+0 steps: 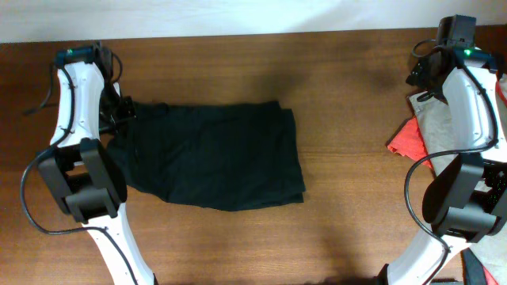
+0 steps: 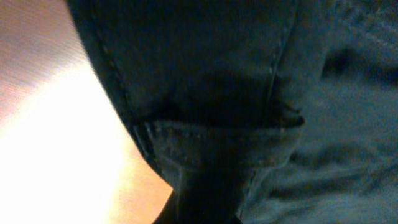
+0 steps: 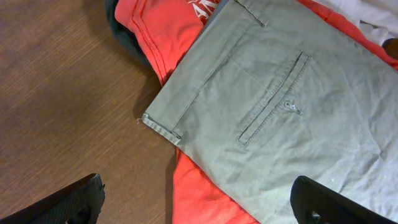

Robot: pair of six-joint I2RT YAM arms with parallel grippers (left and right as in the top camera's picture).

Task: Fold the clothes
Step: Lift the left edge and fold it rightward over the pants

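Note:
The black garment (image 1: 214, 154) lies spread flat on the table, partly folded, left of centre. My left gripper (image 1: 123, 111) is at its left edge. In the left wrist view the black fabric (image 2: 217, 74) fills the middle and right of the frame, and a stitched hem bunches into my jaws (image 2: 205, 214), which are shut on it. My right gripper (image 1: 424, 73) hovers open and empty above the pile at the far right. Its fingers (image 3: 198, 186) straddle the khaki-grey trousers (image 3: 280, 106) and the red garment (image 3: 155, 25) beneath them.
The wooden table (image 1: 348, 95) has the pile of khaki trousers (image 1: 436, 119) and the red garment (image 1: 405, 138) at its right edge. A dark piece of cloth (image 3: 124, 37) shows under the red garment. Both arm bases stand at the front corners.

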